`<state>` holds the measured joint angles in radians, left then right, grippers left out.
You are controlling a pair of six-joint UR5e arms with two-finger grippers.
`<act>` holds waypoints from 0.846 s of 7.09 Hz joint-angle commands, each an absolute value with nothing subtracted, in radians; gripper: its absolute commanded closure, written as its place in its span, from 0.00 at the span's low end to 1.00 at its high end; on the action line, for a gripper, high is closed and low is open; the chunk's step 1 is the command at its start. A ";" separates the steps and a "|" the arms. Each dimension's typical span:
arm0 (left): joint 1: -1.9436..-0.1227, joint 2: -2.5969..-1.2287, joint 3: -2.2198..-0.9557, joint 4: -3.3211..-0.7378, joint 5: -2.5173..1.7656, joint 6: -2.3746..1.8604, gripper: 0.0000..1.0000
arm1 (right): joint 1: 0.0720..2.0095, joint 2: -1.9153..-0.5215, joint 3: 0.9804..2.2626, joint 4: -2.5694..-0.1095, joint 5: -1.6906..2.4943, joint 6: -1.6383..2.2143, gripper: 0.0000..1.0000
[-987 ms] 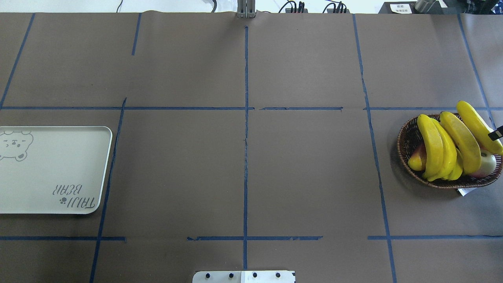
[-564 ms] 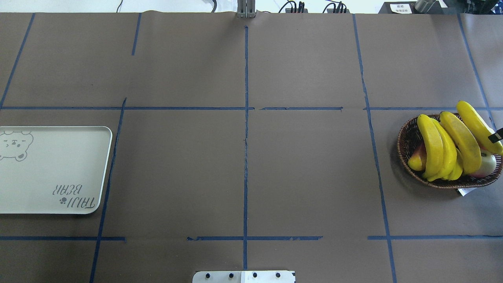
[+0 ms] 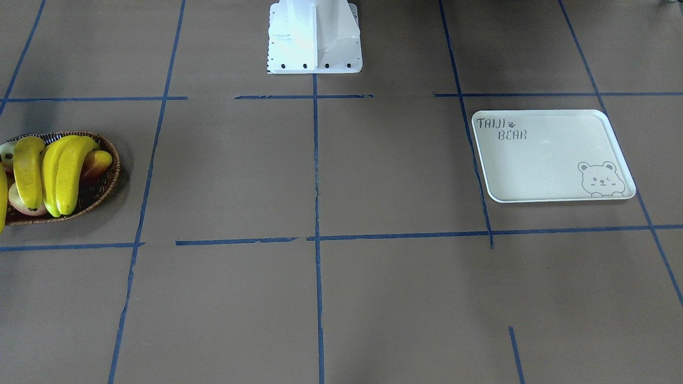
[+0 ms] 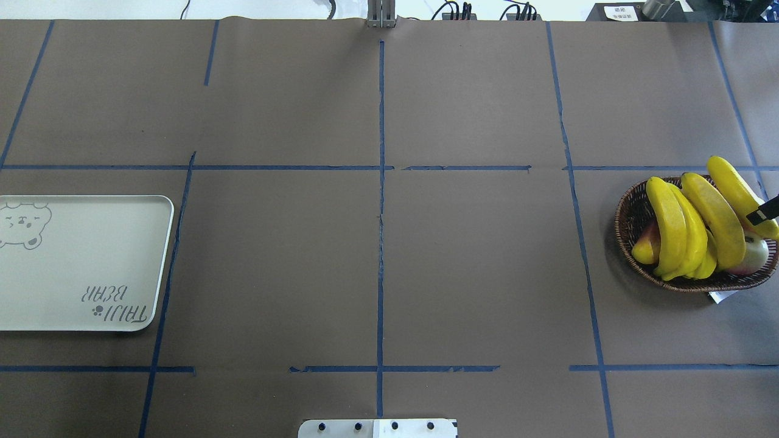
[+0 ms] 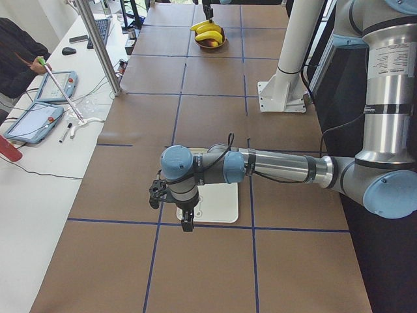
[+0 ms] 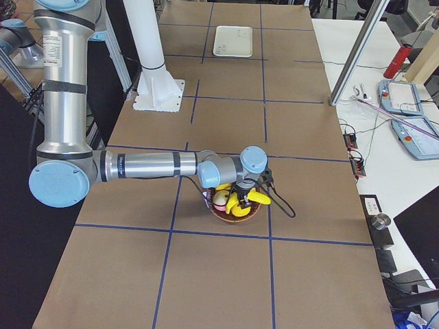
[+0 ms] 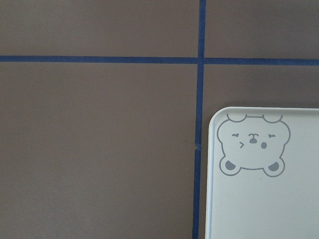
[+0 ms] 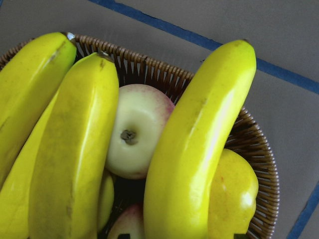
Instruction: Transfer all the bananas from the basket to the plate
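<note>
Several yellow bananas point(image 4: 666, 225) lie across the dark wicker basket point(image 4: 627, 228) at the table's right, with more fruit under them. They fill the right wrist view point(image 8: 194, 149). My right gripper point(image 6: 240, 195) hangs over the basket; overhead only one black fingertip point(image 4: 764, 213) shows, over the rightmost banana point(image 4: 736, 191). The gripper is partly open. The cream plate point(image 4: 79, 261) with the bear drawing point(image 7: 254, 144) sits at the left, with nothing on it. My left gripper point(image 5: 187, 222) hovers by the plate's point(image 5: 215, 205) outer edge; I cannot tell its state.
A pale apple point(image 8: 137, 137), a red mango point(image 3: 98, 162) and a yellow-green fruit point(image 8: 234, 194) lie in the basket under the bananas. The white robot base point(image 3: 315, 37) stands at the table's middle edge. An operators' side table with tablets point(image 5: 39, 117) runs alongside.
The black fingertip at the right edge has crept slightly inward over the rightmost banana. The bananas, basket and plate have not moved.
</note>
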<state>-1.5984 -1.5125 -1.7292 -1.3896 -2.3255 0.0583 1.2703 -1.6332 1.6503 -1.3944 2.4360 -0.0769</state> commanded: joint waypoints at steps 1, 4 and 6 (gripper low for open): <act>-1.598 -1.513 -1.729 -1.390 -2.326 0.058 0.00 | 1.256 -1.620 1.640 -1.396 2.436 -0.078 0.25; -1.598 -1.514 -1.729 -1.390 -2.326 0.057 0.00 | 1.255 -1.595 1.605 -1.396 2.434 -0.080 0.25; -1.598 -1.514 -1.732 -1.390 -2.326 0.057 0.00 | 1.255 -1.595 1.603 -1.396 2.431 -0.078 0.25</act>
<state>-1.5984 -1.5138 -1.7301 -1.3898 -2.3255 0.0568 1.2551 -1.5970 1.6054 -1.3959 2.4330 -0.0787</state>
